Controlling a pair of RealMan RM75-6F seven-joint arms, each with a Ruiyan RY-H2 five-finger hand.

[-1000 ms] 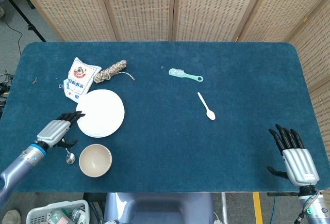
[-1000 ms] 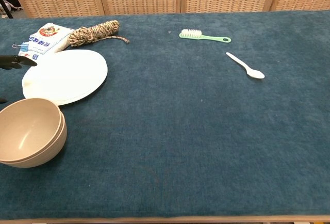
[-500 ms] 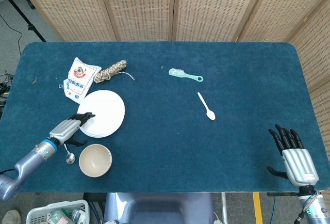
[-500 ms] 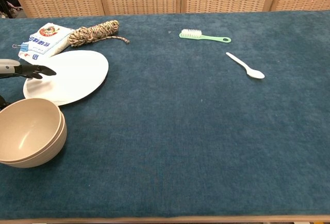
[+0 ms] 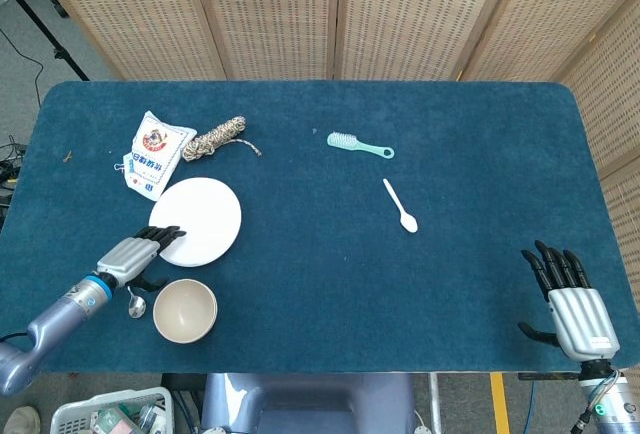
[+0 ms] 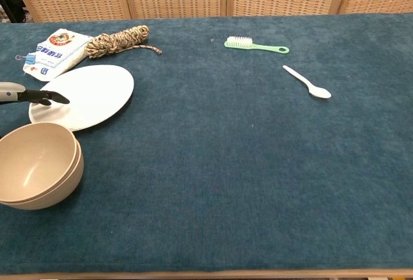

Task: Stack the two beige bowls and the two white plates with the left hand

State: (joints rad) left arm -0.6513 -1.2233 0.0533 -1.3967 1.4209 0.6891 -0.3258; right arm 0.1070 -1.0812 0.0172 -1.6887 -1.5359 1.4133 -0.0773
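Observation:
Two white plates (image 5: 200,219) lie stacked at the table's left, seen also as the white plates (image 6: 87,94) in the chest view. My left hand (image 5: 138,254) reaches in from the left; its fingers (image 6: 51,96) lie over the plates' near-left rim with the thumb below, still open. A dark shadow shows under the plates' right side. Two beige bowls (image 5: 184,310) sit nested just in front of the plates, near the front edge; the bowls (image 6: 35,167) fill the chest view's lower left. My right hand (image 5: 568,299) rests open at the front right corner, holding nothing.
A metal spoon (image 5: 134,304) lies between my left hand and the bowls. A printed bag (image 5: 155,152) and a rope bundle (image 5: 222,138) lie behind the plates. A green brush (image 5: 358,144) and a white plastic spoon (image 5: 401,206) lie mid-table.
My left hand has moved right from beside the plates onto their rim. The two plates, offset before, now look lined up. The right hand has not moved.

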